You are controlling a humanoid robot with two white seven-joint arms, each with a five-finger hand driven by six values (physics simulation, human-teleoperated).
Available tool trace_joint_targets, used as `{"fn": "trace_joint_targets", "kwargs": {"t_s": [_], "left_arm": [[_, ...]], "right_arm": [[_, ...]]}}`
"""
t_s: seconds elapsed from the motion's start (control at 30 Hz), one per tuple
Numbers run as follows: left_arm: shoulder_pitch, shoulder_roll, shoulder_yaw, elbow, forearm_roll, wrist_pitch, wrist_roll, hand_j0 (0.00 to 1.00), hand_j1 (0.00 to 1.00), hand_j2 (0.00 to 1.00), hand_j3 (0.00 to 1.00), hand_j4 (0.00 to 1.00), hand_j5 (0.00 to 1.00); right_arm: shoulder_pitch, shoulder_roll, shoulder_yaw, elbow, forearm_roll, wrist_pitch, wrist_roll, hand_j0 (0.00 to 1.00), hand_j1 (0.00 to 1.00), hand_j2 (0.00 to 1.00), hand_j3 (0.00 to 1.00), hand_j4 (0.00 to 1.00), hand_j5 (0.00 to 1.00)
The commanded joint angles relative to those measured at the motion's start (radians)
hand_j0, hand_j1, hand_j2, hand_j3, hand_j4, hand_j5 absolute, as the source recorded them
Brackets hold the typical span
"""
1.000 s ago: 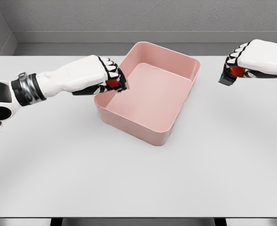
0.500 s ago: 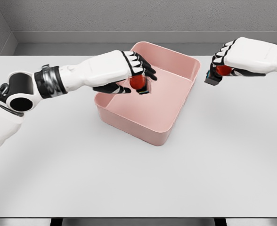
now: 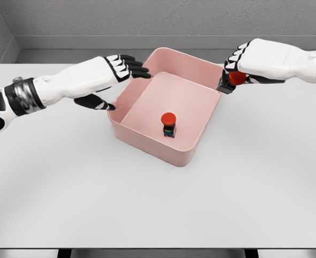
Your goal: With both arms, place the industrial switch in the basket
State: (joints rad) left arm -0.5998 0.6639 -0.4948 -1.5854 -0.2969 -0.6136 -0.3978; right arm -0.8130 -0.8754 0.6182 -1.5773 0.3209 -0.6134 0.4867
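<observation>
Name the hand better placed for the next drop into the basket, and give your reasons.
Right. The right hand grips a red-topped switch at the pink basket's far right rim. The left hand is open and holds nothing; another switch stands inside.

The pink rectangular basket point(image 3: 147, 131) looks like smooth, matt plastic. The white table top point(image 3: 158, 204) is matt and even. The white robot arm shells point(image 3: 74, 80) have a slight plastic sheen.
</observation>
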Motion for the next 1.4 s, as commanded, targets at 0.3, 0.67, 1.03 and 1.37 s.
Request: {"fn": "trace_joint_targets", "kwargs": {"t_s": [0.3,0.67,1.03,1.37], "left_arm": [[0.092,0.186,0.124,0.07,0.145,0.003,0.002,1.0,1.0,1.0,1.0,1.0,1.0],[0.109,0.204,0.128,0.102,0.143,0.003,0.0,1.0,1.0,1.0,1.0,1.0,1.0],[0.114,0.204,0.133,0.097,0.147,0.003,0.0,1.0,1.0,1.0,1.0,1.0,1.0],[0.114,0.212,0.134,0.101,0.148,0.003,0.0,1.0,1.0,1.0,1.0,1.0,1.0]], "right_arm": [[-0.071,0.127,0.083,0.039,0.02,0.035,0.018,0.45,0.45,0.45,0.45,0.45,0.45],[-0.19,0.331,0.213,0.197,0.063,0.075,0.019,0.75,0.75,0.75,0.75,0.75,0.75],[-0.184,0.305,0.195,0.224,0.066,0.095,0.018,1.0,1.0,1.0,1.0,1.0,1.0],[0.121,-0.06,-0.21,0.223,-0.045,0.003,0.001,1.0,1.0,1.0,1.0,1.0,1.0]]}}
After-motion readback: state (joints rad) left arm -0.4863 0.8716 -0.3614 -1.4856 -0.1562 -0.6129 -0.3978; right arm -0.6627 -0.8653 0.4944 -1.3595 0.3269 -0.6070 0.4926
